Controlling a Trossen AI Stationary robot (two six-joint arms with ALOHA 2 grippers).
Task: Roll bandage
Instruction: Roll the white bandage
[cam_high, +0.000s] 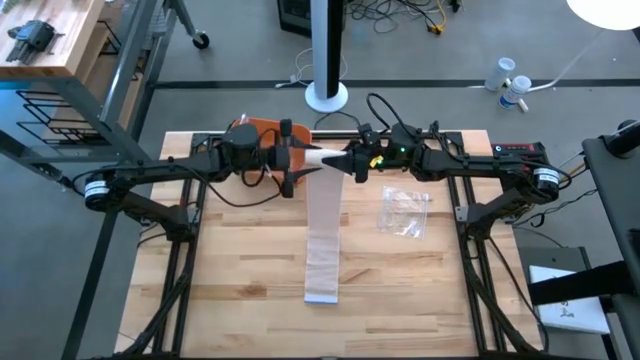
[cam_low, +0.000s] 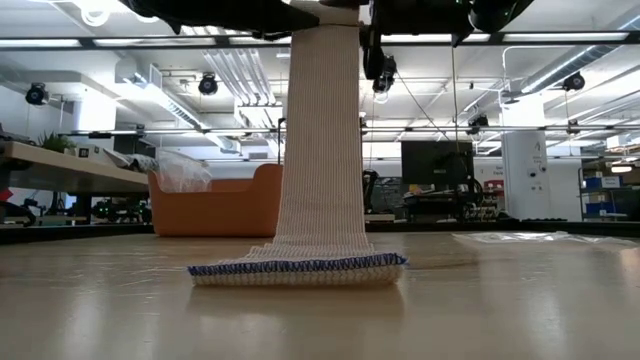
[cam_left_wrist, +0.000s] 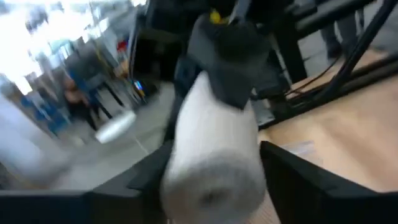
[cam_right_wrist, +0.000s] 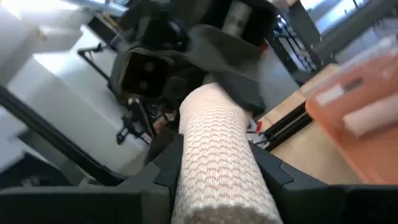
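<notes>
Bandage (cam_high: 323, 215), white knit: we find its rolled part held in the air above the far half of the wooden table (cam_high: 240, 290), between the two arms, with a loose strip hanging straight down from it. In the low view the strip (cam_low: 322, 140) drops to the tabletop, and its free end, edged in blue, lies flat on the wood.

Left gripper (cam_high: 296, 158): we see it at one end of the roll, fingers open on either side of that end; in its wrist view the roll (cam_left_wrist: 214, 152) sits between its two dark fingers (cam_left_wrist: 292, 171).

Right gripper (cam_high: 352, 162): we see it at the opposite end, facing the left one, fingers clamped on the roll (cam_right_wrist: 217, 158) from both sides.

Orange bin (cam_high: 262, 128): we place it at the far edge of the table, behind the left gripper.

Clear plastic wrapper (cam_high: 404, 211): we note it lying flat on the table, beside the hanging strip on the right arm's side, apart from it.
</notes>
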